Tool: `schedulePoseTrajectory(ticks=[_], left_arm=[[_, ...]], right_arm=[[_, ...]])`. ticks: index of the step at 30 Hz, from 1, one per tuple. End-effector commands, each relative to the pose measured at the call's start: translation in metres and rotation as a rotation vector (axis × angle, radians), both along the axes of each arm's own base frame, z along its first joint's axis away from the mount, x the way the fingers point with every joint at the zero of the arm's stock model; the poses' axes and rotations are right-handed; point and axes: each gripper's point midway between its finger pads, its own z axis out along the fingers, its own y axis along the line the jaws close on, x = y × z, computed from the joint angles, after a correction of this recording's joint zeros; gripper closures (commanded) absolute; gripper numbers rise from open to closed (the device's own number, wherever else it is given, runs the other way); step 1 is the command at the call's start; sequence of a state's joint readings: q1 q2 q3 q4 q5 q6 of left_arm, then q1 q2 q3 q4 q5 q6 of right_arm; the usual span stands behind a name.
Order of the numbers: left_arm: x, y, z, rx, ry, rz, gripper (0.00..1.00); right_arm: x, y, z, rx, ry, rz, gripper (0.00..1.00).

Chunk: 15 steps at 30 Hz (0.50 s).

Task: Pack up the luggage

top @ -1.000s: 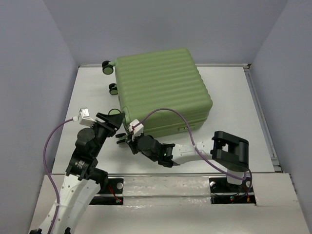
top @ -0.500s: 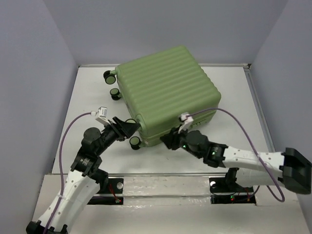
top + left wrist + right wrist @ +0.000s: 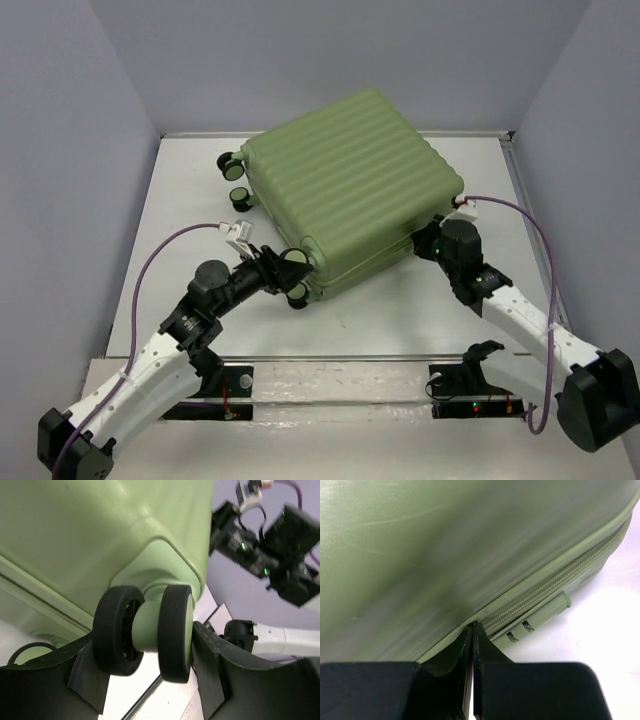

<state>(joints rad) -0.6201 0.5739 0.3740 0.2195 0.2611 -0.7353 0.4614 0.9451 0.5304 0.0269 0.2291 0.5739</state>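
My left gripper (image 3: 145, 672) straddles the near black twin caster (image 3: 172, 630) of the closed ribbed light-green hard-shell suitcase (image 3: 350, 180), just swivelled mid-table, so my right gripper (image 3: 472, 630), pinched together, reaches its right-side zipper seam (image 3: 555, 587) for closing.

I see the luggage (image 3: 350, 185) lying closed and askew on the white bench (image 3: 190, 190). The left fingers (image 3: 288, 264) are at its near corner wheel (image 3: 297, 294); the right fingers (image 3: 427, 243) meet its right side.
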Motion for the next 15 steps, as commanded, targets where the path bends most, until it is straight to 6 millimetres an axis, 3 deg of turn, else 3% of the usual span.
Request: schedulePoseTrajectory(ticks=[1,2,3,4,5,6,7,9,10,12,14,15], left_arm=[[-0.013,-0.035,-0.008,0.046,-0.023,-0.111,0.94],[-0.014,-0.041,-0.007,0.048,-0.024,-0.112,0.94],[-0.022,-0.055,-0.004,0.048,-0.028,-0.153,0.94],[-0.023,-0.061,-0.004,0.051,-0.029,-0.160,0.94],[-0.031,-0.075,0.001,0.042,-0.036,-0.199,0.94],[-0.028,-0.076,0.011,0.024,-0.054,-0.190,0.94],[-0.032,-0.084,0.008,0.035,-0.049,-0.204,0.94],[-0.031,-0.091,0.023,0.021,-0.079,-0.204,0.94],[-0.030,-0.093,0.025,0.025,-0.085,-0.202,0.94],[-0.024,-0.094,0.036,0.032,-0.118,-0.184,0.94],[-0.021,-0.093,0.039,0.049,-0.126,-0.168,0.94],[-0.021,-0.089,0.041,0.069,-0.131,-0.163,0.94]], right_arm=[[0.049,0.045,0.093,0.039,-0.274,0.304,0.93],[0.058,0.046,0.097,0.030,-0.280,0.328,0.93],[0.066,0.056,0.088,0.012,-0.255,0.396,0.93],[0.075,0.061,0.109,0.012,-0.298,0.428,0.93],[0.083,0.061,0.098,0.009,-0.261,0.473,0.93],[0.086,0.059,0.113,0.010,-0.294,0.481,0.93],[0.093,0.057,0.103,0.006,-0.248,0.478,0.93],[0.096,0.052,0.110,-0.011,-0.247,0.469,0.90],[0.089,0.046,0.111,-0.025,-0.229,0.453,0.86],[0.077,0.034,0.096,-0.044,-0.181,0.400,0.67],[0.053,0.026,0.094,-0.016,-0.172,0.369,0.56],[0.038,0.026,0.067,0.022,-0.104,0.370,0.51]])
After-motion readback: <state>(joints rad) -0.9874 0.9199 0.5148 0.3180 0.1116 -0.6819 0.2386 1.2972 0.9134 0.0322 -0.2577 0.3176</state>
